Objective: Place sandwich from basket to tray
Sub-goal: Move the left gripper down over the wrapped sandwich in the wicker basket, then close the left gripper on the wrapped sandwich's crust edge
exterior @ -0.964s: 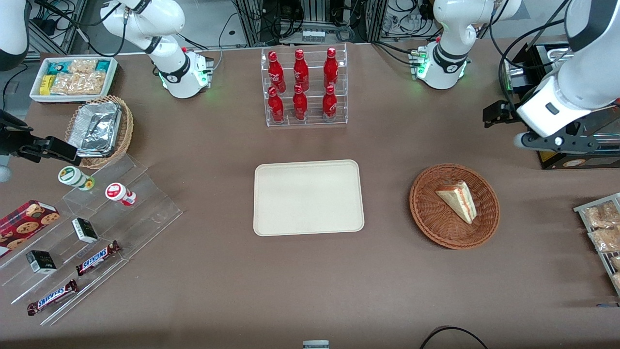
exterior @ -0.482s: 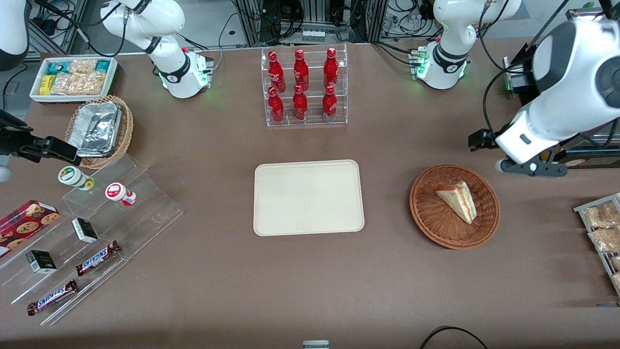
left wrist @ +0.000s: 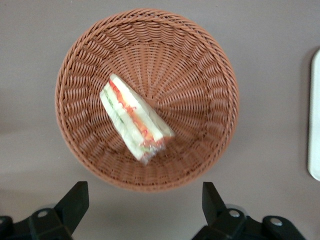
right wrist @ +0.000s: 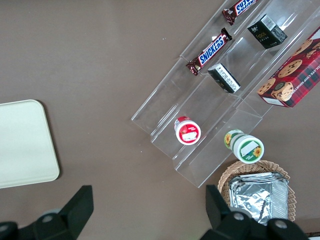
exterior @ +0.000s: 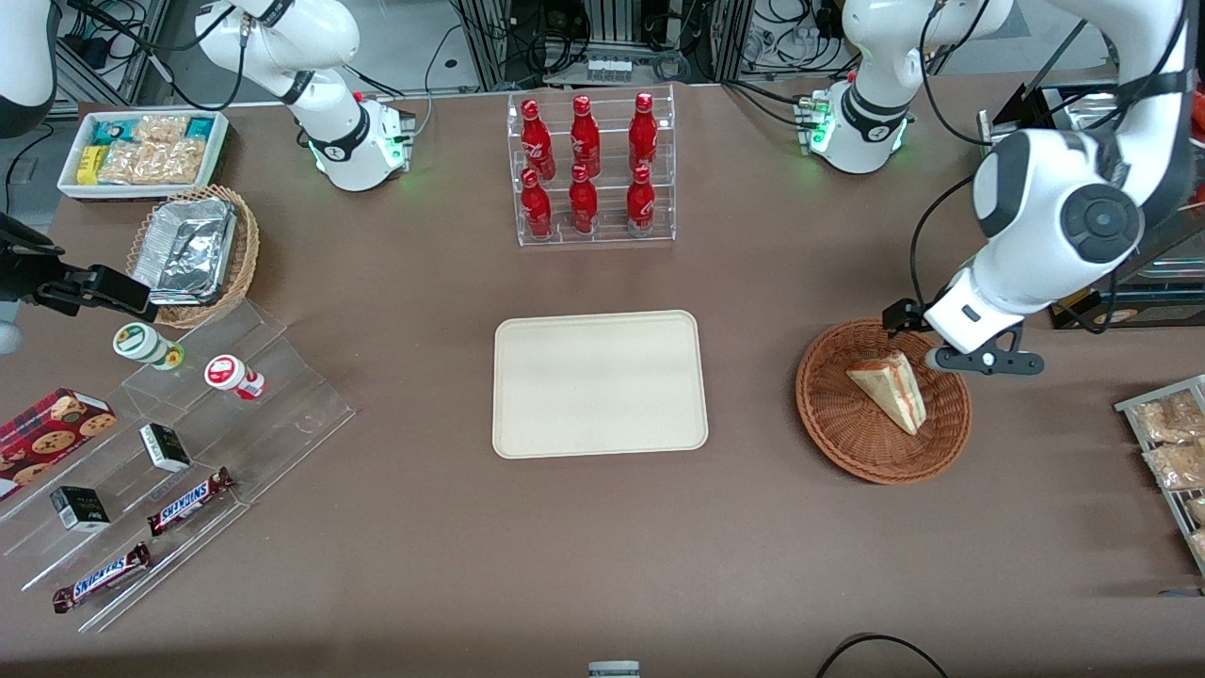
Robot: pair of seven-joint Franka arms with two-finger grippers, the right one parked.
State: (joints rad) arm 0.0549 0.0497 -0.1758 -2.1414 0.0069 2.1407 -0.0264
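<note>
**Inspector:** Front view first. Where do your jaws stand?

**Arm:** My gripper (exterior: 927, 341) hangs at the right of the frame, over the upper right rim of the basket (exterior: 852, 438). The sandwich (exterior: 890, 388) lies inside that basket, apart from me. The tray (exterior: 600, 383) sits bare at centre frame on the worktop (exterior: 565, 546), well apart from the basket.

**Inspector:** And your wrist view?

**Arm:** My jaws are spread wide, gripping nothing; both fingertips show dark against the worktop. The gripper (left wrist: 144, 197) sits just off the basket (left wrist: 200, 65) rim. The sandwich (left wrist: 135, 117) rests near the basket's middle, its red and green filling edge facing up. A strip of the tray (left wrist: 315, 115) shows at the frame's edge.
</note>
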